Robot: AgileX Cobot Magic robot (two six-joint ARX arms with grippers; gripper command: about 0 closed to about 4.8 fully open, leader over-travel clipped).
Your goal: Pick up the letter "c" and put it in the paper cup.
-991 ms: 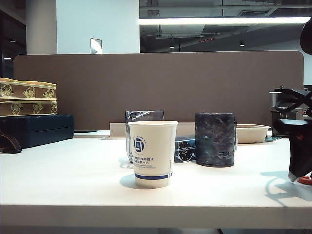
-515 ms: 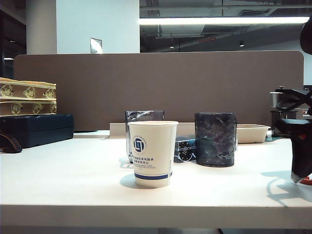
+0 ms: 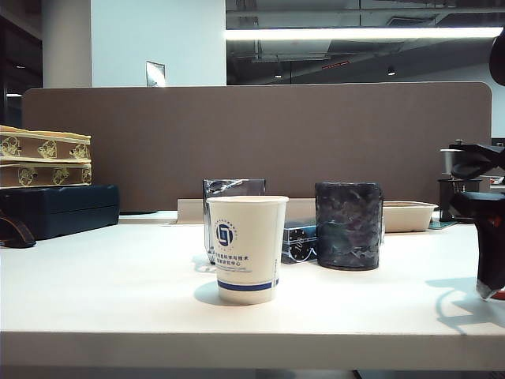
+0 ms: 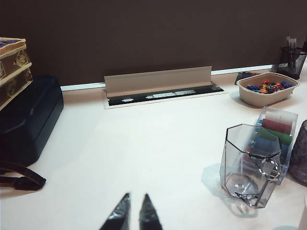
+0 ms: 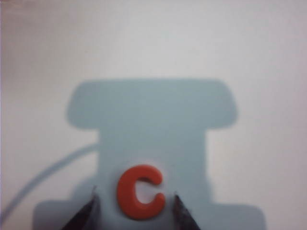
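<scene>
The paper cup (image 3: 247, 249) is found upright, mouth open to receive. Well right of it, the right gripper (image 5: 135, 207) is lowered with jaws apart, straddling the letter "c" (image 5: 141, 191) apparently for pinching, ungrasped. The left gripper (image 4: 134, 215), left of the cup, is nearly closed and empty.

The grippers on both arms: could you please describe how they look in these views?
The right gripper hangs from a black, angular arm at the exterior view's right edge, and its wrist view shows two dark, pointed fingers. The left gripper shows only in its own wrist view: two slim, dark fingers tapering to points, with pale sheen along their edges. No markings or cables are visible.
</scene>
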